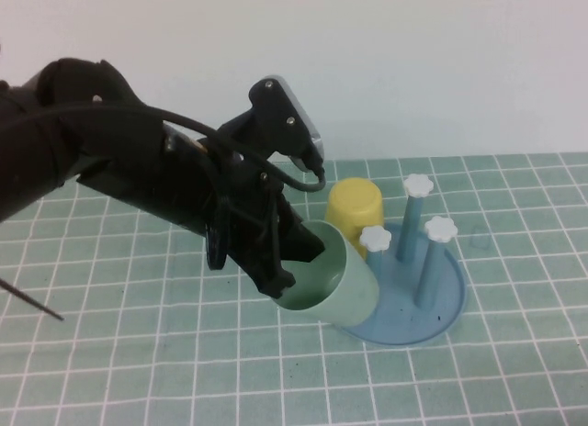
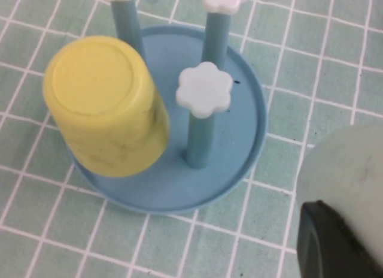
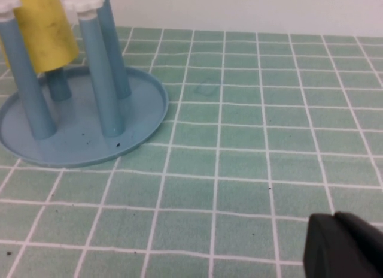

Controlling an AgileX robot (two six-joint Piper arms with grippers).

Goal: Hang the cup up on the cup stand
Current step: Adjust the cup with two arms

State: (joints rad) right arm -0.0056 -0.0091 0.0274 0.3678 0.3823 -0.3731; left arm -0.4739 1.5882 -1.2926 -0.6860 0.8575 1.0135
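The pale mint-green cup (image 1: 333, 277), tilted with its open mouth toward the left pincer (image 1: 292, 261) pinching its rim, hangs over the cup stand (image 1: 432, 308) edge near the yellow cup (image 1: 355, 210); the right pincer (image 3: 344, 247) sits well above the desk (image 1: 138, 371), closed and empty.
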